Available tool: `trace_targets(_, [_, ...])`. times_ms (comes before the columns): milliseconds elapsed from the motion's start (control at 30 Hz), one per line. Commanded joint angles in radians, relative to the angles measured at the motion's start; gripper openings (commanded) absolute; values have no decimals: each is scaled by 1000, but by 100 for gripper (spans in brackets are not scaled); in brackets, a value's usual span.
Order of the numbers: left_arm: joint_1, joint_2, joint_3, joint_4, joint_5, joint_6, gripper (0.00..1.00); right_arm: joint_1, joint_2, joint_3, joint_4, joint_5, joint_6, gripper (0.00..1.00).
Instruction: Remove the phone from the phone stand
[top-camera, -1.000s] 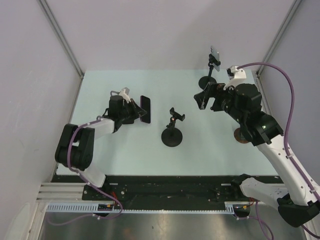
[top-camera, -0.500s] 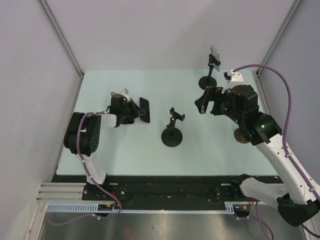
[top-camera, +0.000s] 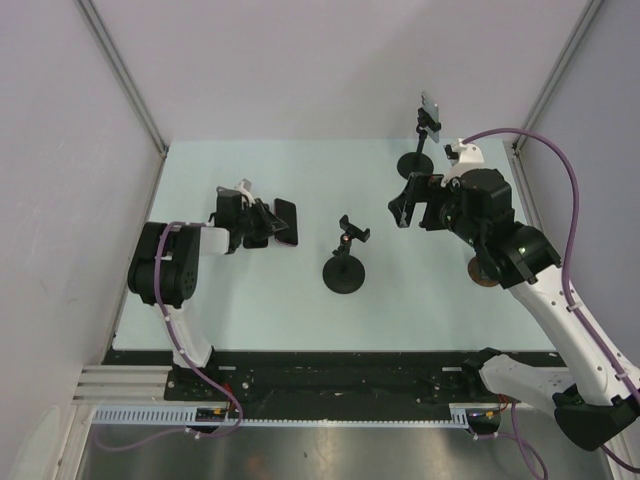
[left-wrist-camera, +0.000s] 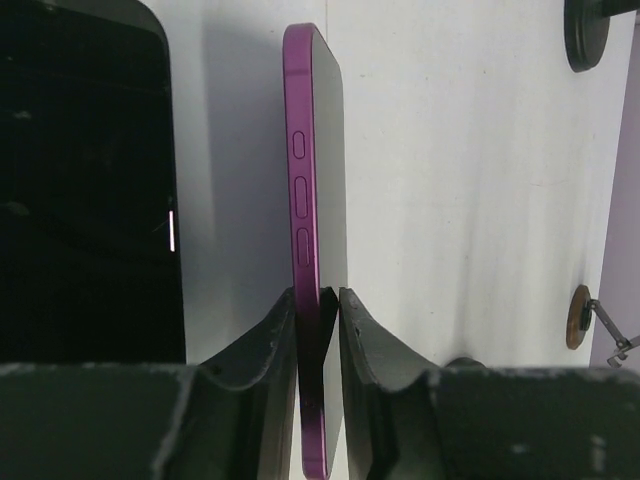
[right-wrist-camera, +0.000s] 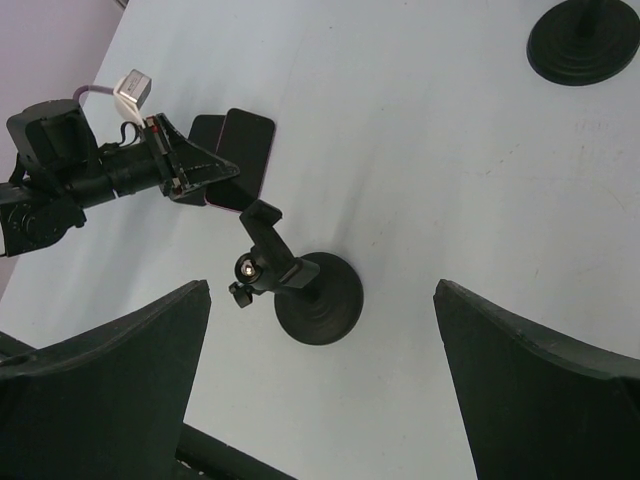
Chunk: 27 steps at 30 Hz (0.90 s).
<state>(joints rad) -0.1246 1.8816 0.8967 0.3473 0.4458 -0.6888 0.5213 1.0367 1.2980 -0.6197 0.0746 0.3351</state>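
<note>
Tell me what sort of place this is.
Probably a robot test booth in a lab, not a home or shop. It has plain grey walls framed by metal rails, a pale table, and a slotted cable duct along the near edge.

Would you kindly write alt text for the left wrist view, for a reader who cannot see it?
The left gripper has a purple phone edge-on between its two black fingers, the pale table behind. A black stand base sits at top right.
</note>
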Motion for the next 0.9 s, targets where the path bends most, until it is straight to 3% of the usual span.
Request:
trace_targets(0, [13, -33, -2, 7, -7, 17, 30, -4, 9, 3, 26, 8, -19, 100])
trace_targets(433, [22, -131, 33, -123, -90, 89, 51, -4, 17, 3, 29, 20, -28, 100])
trace_targets(567, [20, -190, 54, -194, -134, 112, 62, -6, 26, 3, 38, 21, -30, 100])
trace_targets(667, [3, -222, 76, -240, -148, 143, 73, -7, 34, 3, 46, 19, -31, 100])
trace_targets(867, [-105, -217, 139, -274, -136, 170, 84, -7, 59, 3, 61, 8, -36, 100])
